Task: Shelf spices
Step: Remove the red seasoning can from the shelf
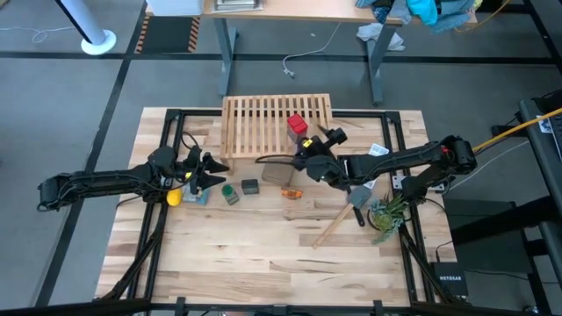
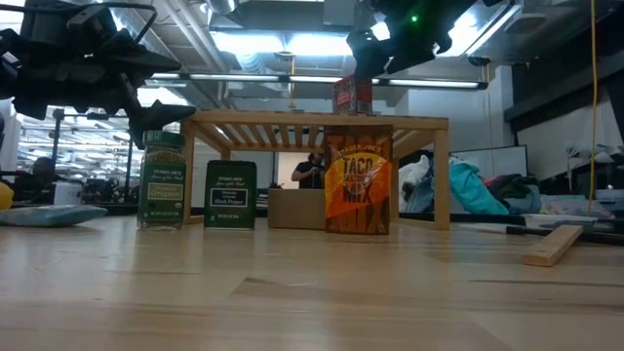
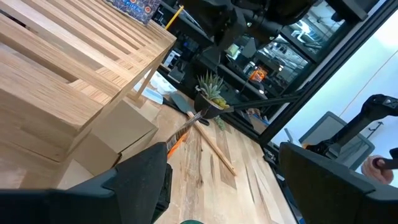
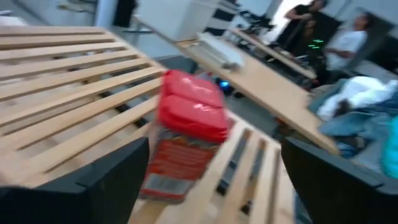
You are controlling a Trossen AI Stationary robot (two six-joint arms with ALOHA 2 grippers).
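One red jar (image 4: 186, 137) stands on the shelf (image 1: 263, 118) just ahead of the right gripper's (image 1: 309, 145) spread jaws; left gripper's (image 1: 206, 168) jaws spread too.

Pale slatted wood shelf (image 1: 277, 123), smooth; glossy red-lidded jar (image 4: 186, 137) on it.

Red jar (image 1: 297, 125) upright on shelf (image 1: 255, 118); other spices (image 1: 250, 186) on tabletop.

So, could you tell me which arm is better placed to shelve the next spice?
Probably left: its open gripper hovers beside the green jar, while the right gripper is open at the red jar on the shelf.
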